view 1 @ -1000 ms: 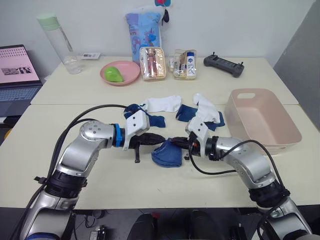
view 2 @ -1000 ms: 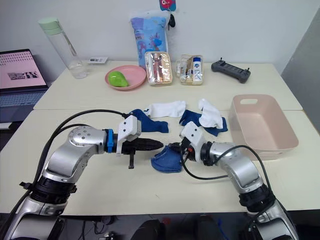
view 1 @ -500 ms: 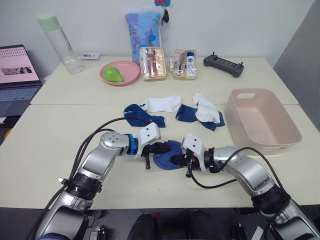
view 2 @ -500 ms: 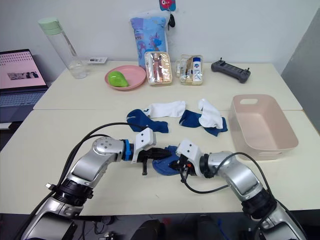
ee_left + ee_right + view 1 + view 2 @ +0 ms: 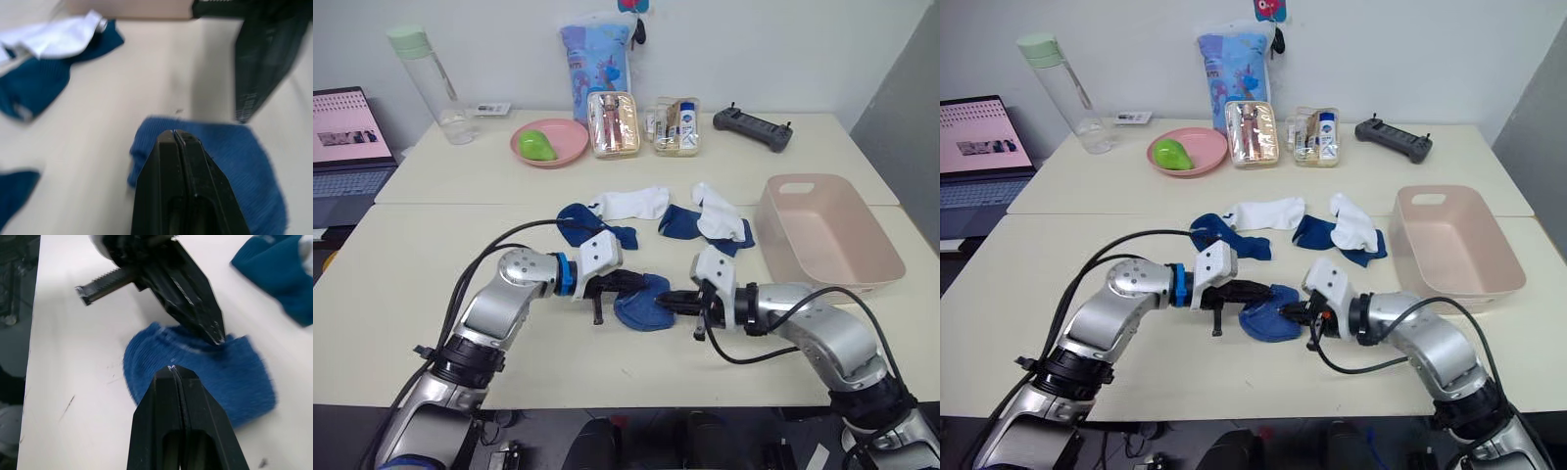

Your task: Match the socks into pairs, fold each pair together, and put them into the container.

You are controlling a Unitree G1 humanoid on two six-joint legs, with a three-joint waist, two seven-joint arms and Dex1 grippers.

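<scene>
A folded blue sock (image 5: 644, 305) lies on the table near the front, between my two grippers. My left gripper (image 5: 639, 284) is shut, its tips resting at the sock's left upper edge (image 5: 254, 161). My right gripper (image 5: 668, 297) is also shut, its tips over the sock's right side (image 5: 215, 377). No cloth shows between either pair of fingers. Behind lie two more blue socks (image 5: 583, 223) (image 5: 677, 223) and two white socks (image 5: 632, 204) (image 5: 717, 216). The pale pink container (image 5: 862, 257) stands empty at the right.
At the back of the table stand a round pink bowl (image 5: 566, 137) holding a green object, a clear bottle (image 5: 429, 84), a patterned blue bag (image 5: 595, 57), two clear pouches (image 5: 613, 124) (image 5: 675, 125) and a black controller (image 5: 751, 127). A laptop (image 5: 346, 147) sits far left.
The left gripper has come down a little; the right one stayed at the same height. The right one has drawn to the sock's right edge. The blue sock now lies flatter.
</scene>
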